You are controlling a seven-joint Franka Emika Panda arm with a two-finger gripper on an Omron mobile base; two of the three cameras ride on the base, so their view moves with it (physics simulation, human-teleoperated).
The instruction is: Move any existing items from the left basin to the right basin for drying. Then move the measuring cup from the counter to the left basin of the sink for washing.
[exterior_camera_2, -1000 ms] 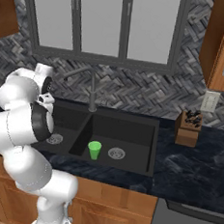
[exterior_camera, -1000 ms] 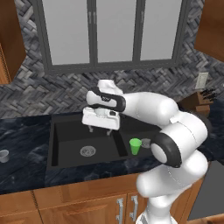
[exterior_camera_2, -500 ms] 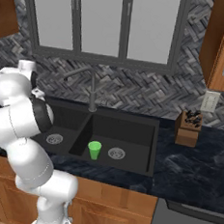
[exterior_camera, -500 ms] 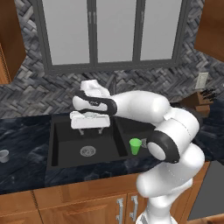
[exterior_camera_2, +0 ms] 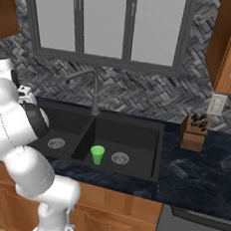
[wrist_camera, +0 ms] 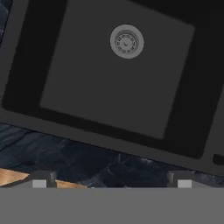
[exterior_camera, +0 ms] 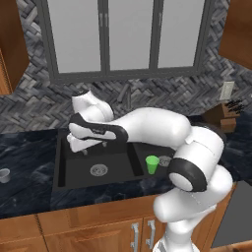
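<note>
Swung left, open claw (exterior_camera: 78, 149) overhangs left basin (wrist_camera: 109, 74); measuring cup (exterior_camera: 4, 174) on counter.

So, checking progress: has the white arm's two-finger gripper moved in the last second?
Yes. The gripper has swung leftward, from near the dark slim faucet to the matte black left basin's far-left edge.

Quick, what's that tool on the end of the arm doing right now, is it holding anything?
Tool: open and empty, its two tips spread wide, hovering over the left basin.
</note>
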